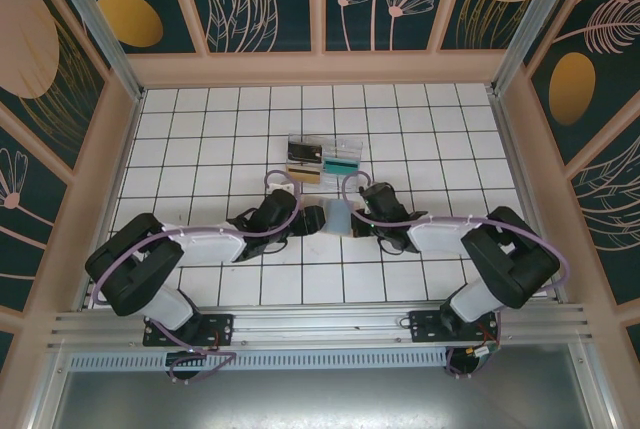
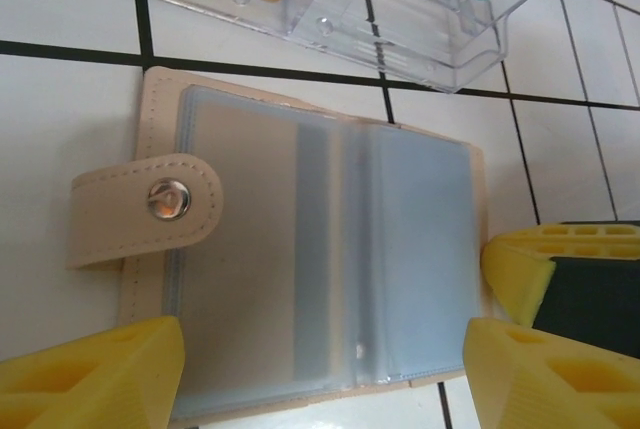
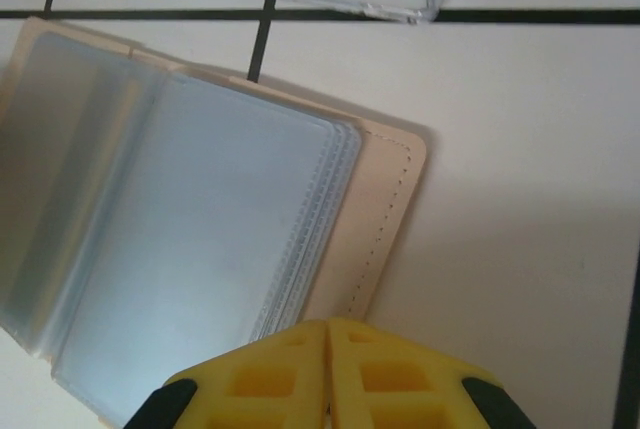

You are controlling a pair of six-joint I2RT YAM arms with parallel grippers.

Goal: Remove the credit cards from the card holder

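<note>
card holder (image 2: 270, 249): 1 | tray (image 2: 400, 39): 1 | left claw (image 2: 320, 379): spread | right claw (image 3: 328, 344): closed

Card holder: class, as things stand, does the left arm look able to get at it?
Probably yes. The card holder lies open just below the left arm, whose open jaws stand either side of it with nothing between. The clear tray sits beyond it, out of the way.

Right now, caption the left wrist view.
Open tan folding card holder between the left gripper's yellow fingers, clear plastic tray beyond.
</note>
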